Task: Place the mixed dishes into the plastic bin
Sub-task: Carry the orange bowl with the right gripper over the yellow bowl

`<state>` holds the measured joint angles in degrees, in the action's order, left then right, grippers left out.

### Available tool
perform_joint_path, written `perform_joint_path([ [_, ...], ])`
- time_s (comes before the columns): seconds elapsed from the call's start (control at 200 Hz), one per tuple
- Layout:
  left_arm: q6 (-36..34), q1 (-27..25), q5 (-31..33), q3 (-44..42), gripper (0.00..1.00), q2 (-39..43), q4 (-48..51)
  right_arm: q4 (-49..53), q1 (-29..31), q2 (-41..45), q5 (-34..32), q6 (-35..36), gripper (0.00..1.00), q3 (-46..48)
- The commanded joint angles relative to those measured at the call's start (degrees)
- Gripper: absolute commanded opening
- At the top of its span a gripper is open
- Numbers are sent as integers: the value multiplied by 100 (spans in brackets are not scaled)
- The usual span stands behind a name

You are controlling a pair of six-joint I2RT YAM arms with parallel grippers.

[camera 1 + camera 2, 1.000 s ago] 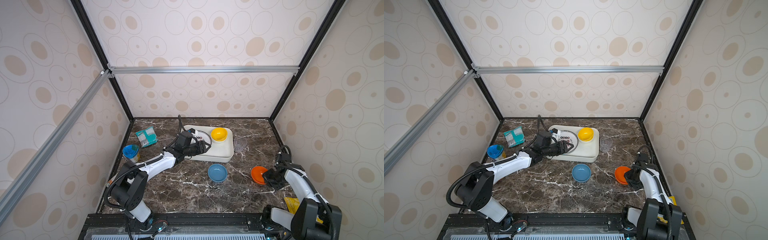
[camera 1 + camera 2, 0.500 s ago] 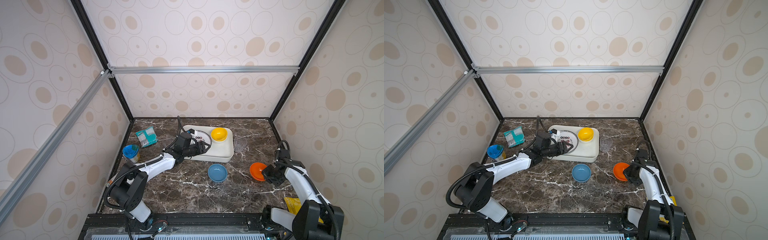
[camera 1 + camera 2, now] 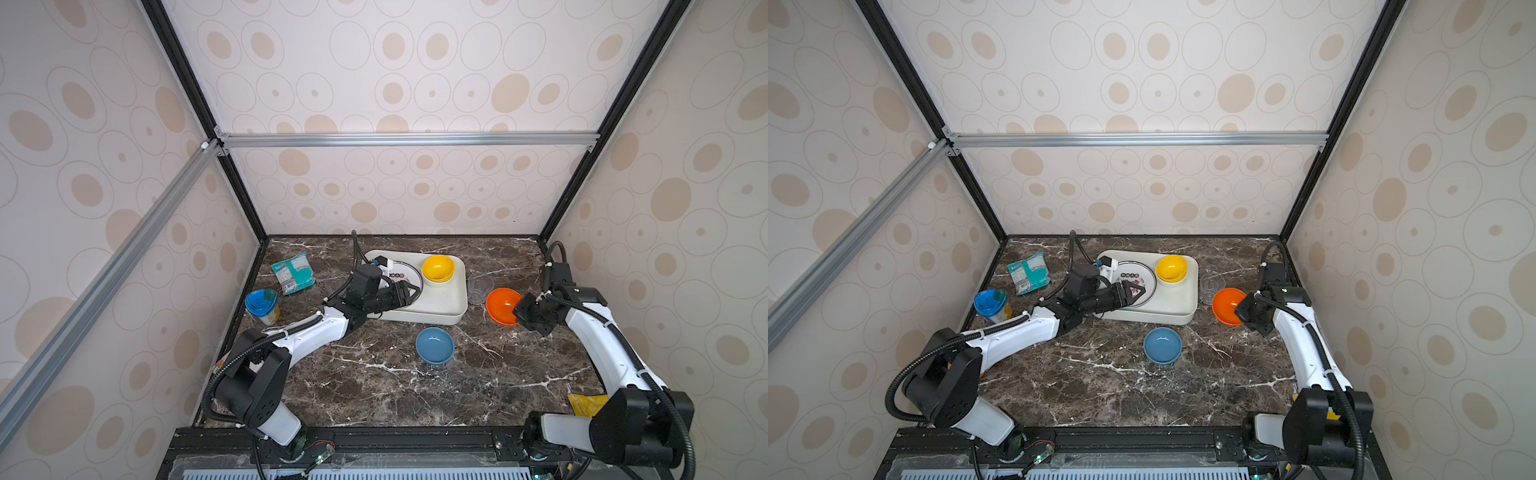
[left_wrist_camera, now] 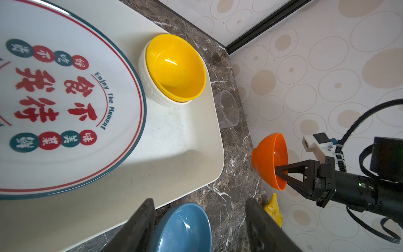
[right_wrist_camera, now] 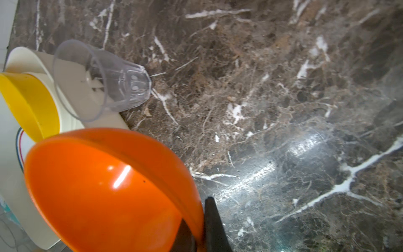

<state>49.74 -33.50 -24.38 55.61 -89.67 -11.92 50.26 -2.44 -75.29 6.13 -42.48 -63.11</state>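
Note:
The plastic bin [image 3: 440, 307] [image 3: 1175, 307] stands at the back middle and holds a white plate with Chinese characters [image 4: 65, 98] and a yellow bowl [image 3: 437, 268] nested in a cream bowl. My left gripper [image 3: 409, 291] [image 4: 198, 203] hovers open over the plate's near edge with nothing in it. My right gripper [image 3: 519, 311] [image 5: 199, 216] is shut on the rim of the orange bowl [image 3: 503, 305] [image 5: 98, 185], which hangs tilted above the table, right of the bin. A clear cup [image 3: 480, 286] [image 5: 104, 80] stands between bowl and bin. A blue bowl [image 3: 435, 345] [image 4: 183, 227] sits in front of the bin.
A teal snack packet [image 3: 293, 274] and a blue-lidded cup [image 3: 262, 305] lie near the left wall. A yellow packet [image 3: 586, 405] lies at the front right by my right arm's base. Patterned walls close in three sides.
My right gripper has lifted the orange bowl off the table and carried it back toward the cup and the bin. The left arm has hardly moved.

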Motion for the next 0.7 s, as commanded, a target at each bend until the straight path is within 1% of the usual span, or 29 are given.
perform_joint_path([
  [0.0, -14, 32, 116, 167, 67, 156, 36, 90, 293, -310, 72, 14, 0, -499],
  [0.115, -80, 77, 278, 222, 68, 225, 185, 67, 575, -817, 98, 28, 0, -1132],
  [0.335, -79, 147, 308, 144, 67, 352, 200, 85, 1040, -1872, 64, 64, 0, -2533],
  [0.695, -1, 245, 429, -195, 67, 672, 181, 331, 1427, -3609, 168, 36, 0, -4598],
])
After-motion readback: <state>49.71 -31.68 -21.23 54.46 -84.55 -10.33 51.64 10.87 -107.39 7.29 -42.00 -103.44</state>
